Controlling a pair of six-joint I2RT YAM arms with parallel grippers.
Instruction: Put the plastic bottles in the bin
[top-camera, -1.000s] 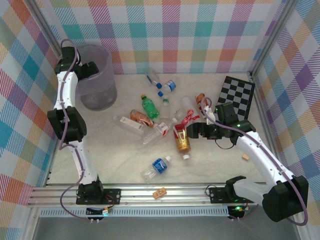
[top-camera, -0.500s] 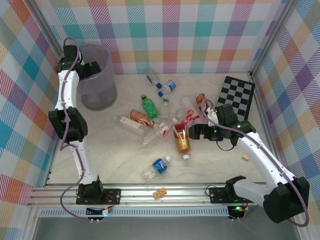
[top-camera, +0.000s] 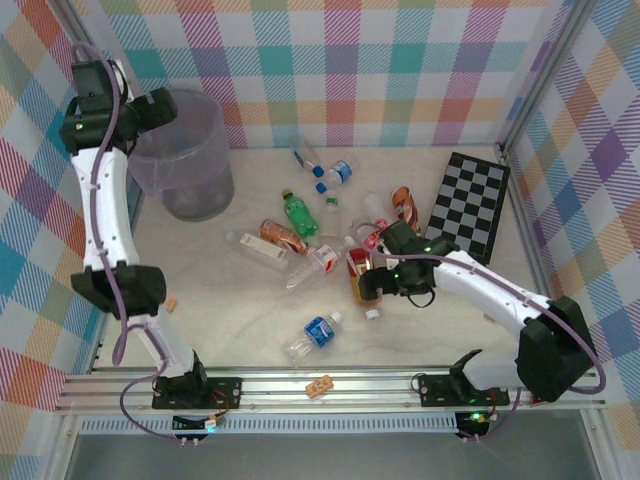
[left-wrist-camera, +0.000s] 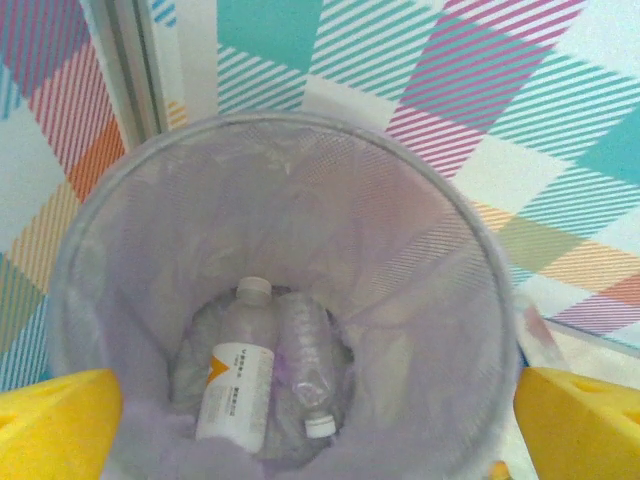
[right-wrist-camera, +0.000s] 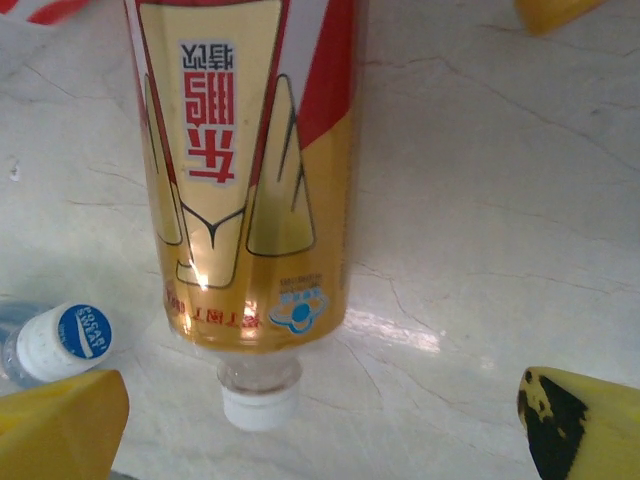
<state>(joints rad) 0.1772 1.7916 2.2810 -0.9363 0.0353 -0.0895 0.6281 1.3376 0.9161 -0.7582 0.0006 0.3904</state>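
Two plastic bottles lie at the bottom of the bin (left-wrist-camera: 420, 260), a white-labelled one (left-wrist-camera: 237, 385) beside a crumpled clear one (left-wrist-camera: 303, 360), both with their caps on. The bin stands at the far left of the desk (top-camera: 230, 310), close to the checked wall. The left pincer (top-camera: 168, 105) hangs directly over its mouth, and its yellow fingers (left-wrist-camera: 60, 425) are spread wide with nothing between them. The left arm stands tall along the left wall, its elbow high and its wrist bent across the bin's rim.

The other bottles lie scattered across the middle of the desk, well apart from the bin. Among them are a green bottle (top-camera: 297, 212), a copper one (top-camera: 283, 237), a clear one (top-camera: 310, 265) and a blue-labelled one (top-camera: 318, 333) nearer the arm bases. An amber bottle with a red and gold label (right-wrist-camera: 250, 170) lies on its side under the right pincer (top-camera: 368, 295). The right pincer's fingers (right-wrist-camera: 585, 420) are parted wide, one on either side of the bottle's white cap (right-wrist-camera: 258, 405), and do not touch it. A small blue-capped bottle (right-wrist-camera: 55, 345) lies just beside that cap. The right arm runs low from its base towards the centre of the desk, its wrist tipped downward. A checkerboard (top-camera: 470, 205) lies beyond it at the far right.
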